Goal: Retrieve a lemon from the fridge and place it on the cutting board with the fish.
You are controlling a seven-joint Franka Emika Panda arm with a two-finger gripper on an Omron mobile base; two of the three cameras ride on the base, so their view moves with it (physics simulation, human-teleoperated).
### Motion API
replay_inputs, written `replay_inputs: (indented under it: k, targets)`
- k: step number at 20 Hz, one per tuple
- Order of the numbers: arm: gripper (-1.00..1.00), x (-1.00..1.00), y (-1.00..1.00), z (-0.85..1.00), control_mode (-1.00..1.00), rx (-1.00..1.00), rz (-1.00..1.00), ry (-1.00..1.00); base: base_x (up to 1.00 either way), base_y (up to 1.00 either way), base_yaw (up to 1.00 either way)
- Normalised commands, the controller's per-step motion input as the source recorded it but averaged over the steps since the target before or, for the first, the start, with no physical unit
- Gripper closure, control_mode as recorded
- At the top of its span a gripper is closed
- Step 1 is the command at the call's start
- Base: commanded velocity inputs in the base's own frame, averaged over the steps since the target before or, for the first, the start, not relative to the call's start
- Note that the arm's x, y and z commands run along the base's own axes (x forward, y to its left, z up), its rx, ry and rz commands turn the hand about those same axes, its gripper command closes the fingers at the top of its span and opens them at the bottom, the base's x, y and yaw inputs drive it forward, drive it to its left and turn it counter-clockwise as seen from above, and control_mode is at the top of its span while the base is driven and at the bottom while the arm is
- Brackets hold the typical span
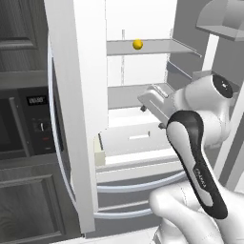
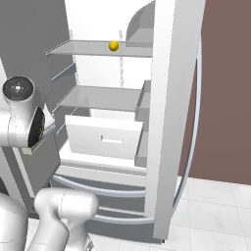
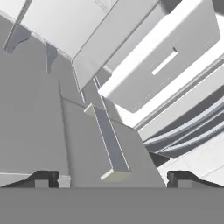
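- Fridge stands with both doors swung open; white interior, shelves and a crisper drawer are exposed. The opening step looks done.
- Lemon sits alone on the upper shelf, toward its middle, well above the arm. Untouched.
- Gripper is low, at about drawer level, near the left-hand door's inner side. Hand view looks along that door's inner side toward the drawer.
- Jaws stand wide apart, near full spread; nothing between them.
- Cutting board and fish lie outside what these views cover.
- Judgement: early stage. Access is gained; the pick is not yet begun.
- Left to do: raise the hand to the upper shelf, close on the lemon, withdraw, carry it to the board, release.
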Motion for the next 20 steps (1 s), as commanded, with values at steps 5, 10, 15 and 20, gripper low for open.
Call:
replay_inputs:
  k: [5, 10, 15, 20]
  targets:
    - [-1.00, 0.02, -0.53, -0.26, -1.00, -0.72, 0.28, 0.02, 0.00, 0.00, 0.00]
    - [-1.00, -0.12, -0.42, -0.14, -1.00, -0.60, 0.51, 0.18, 0.00, 0.00, 0.00]
    - [-1.00, -0.02, -0.11, 0.00, -1.00, -0.23, 0.22, 0.22, 0.00, 0.00, 0.00]
    - [-1.00, 0.00, -0.10, -0.12, -1.00, 0.00, -0.01, -0.01, 0.00, 0.00, 0.00]
